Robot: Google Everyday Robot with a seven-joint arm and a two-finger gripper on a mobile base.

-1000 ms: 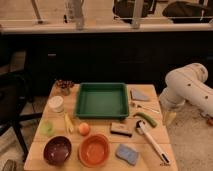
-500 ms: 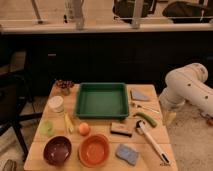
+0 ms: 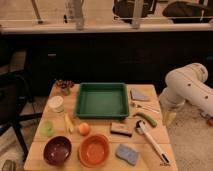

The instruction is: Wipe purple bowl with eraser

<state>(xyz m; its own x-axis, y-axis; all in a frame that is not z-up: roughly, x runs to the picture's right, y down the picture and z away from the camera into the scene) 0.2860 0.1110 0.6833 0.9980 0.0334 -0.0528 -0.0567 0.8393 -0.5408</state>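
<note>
Lower left of frame: purple bowl [image 3: 57,150] sat upright at the front edge of the desk [image 3: 102,125], apparently empty, nothing touching it. Just to its right, the orange bowl [image 3: 94,149], close beside but not the target.

Centre: green tray [image 3: 102,100] at the back, looked empty. In front of the tray's right corner lay the eraser [image 3: 121,129], flat, dark face down, well apart from the purple bowl with the orange bowl between them. A blue-grey sponge [image 3: 127,154] lay below it and a long white brush [image 3: 152,141] to its right.

Right edge: white arm bent over, gripper [image 3: 170,118] hanging off the desk's right side, jaws parted and holding nothing.

Judgement: wiping not begun; the step in hand was the reach for the eraser. Next move calls for swinging left over the brush, coming down on the eraser without catching the sponge, then carrying it past the orange bowl.
</note>
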